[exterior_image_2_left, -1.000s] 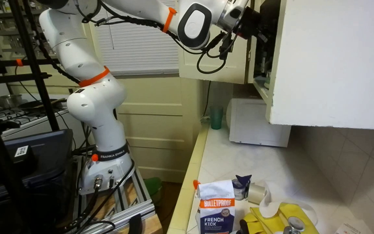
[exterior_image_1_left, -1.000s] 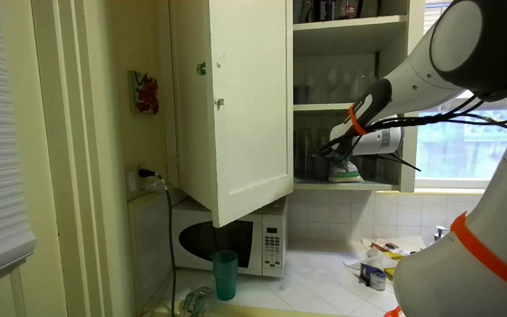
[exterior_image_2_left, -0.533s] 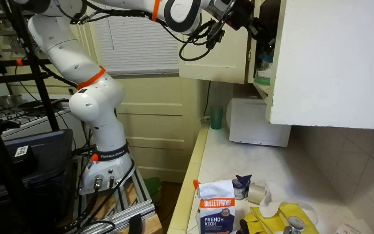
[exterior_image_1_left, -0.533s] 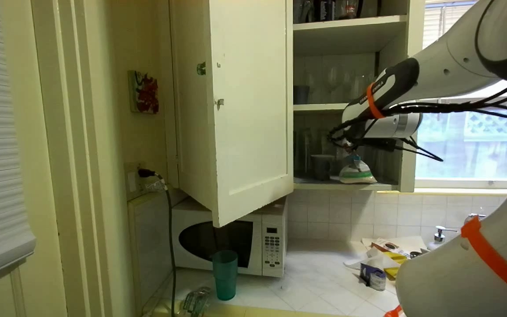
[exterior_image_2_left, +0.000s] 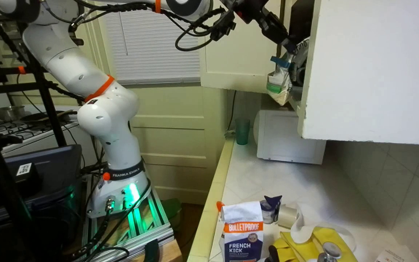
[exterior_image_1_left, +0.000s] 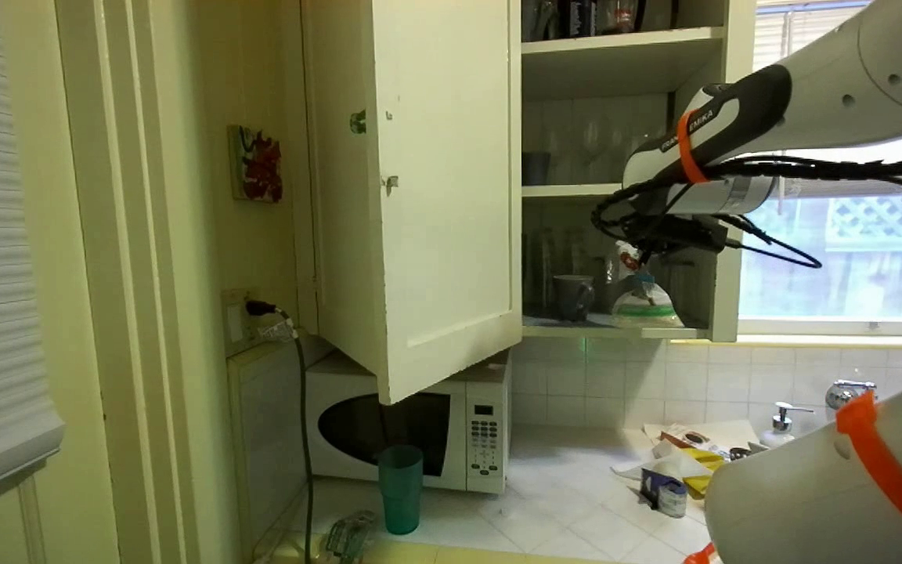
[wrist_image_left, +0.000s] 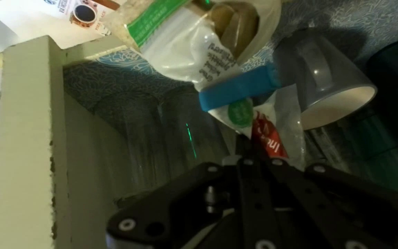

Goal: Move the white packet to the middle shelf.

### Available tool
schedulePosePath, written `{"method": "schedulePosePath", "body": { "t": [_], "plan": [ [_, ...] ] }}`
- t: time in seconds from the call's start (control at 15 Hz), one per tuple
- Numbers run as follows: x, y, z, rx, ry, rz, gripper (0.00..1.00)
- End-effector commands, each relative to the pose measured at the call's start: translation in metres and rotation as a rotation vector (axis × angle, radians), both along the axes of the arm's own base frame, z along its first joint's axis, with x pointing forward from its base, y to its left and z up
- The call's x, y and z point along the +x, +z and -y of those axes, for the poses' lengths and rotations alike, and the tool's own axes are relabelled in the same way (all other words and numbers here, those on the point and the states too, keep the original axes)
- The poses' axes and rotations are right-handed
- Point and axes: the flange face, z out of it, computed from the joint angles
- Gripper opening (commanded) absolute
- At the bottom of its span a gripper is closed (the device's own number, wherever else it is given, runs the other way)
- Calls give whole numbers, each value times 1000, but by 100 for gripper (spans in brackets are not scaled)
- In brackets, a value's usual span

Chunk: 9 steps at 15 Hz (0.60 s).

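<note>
arm (exterior_image_2_left: pixel 109 123) white | bands (exterior_image_2_left: pixel 101 89) orange | cables (exterior_image_1_left: pixel 811 167) black | collar (exterior_image_2_left: pixel 126 174) black, "FRANKA EMIKA" | tool (wrist_image_left: pixel 250 144) black, silvery screws (wrist_image_left: pixel 127 224)

In an exterior view, a pale kitchen countertop (exterior_image_2_left: pixel 267 178) has brown floor (exterior_image_2_left: pixel 191 220) below its yellow left edge (exterior_image_2_left: pixel 215 196) and a tiled wall (exterior_image_2_left: pixel 406 182) along its right; past its far left corner hangs a white blind (exterior_image_2_left: pixel 151 54). In an exterior view, an open cream cupboard (exterior_image_1_left: pixel 727 305) sits above the back edge, beside a bright window (exterior_image_1_left: pixel 874 274).
</note>
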Motion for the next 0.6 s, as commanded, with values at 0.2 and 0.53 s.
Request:
{"method": "schedulePosePath", "body": {
  "t": [0.2, 0.53],
  "plan": [
    [-20, 45, -24, 24, -87, -27, 0],
    [-24, 81, -41, 28, -77, -52, 0]
  ]
}}
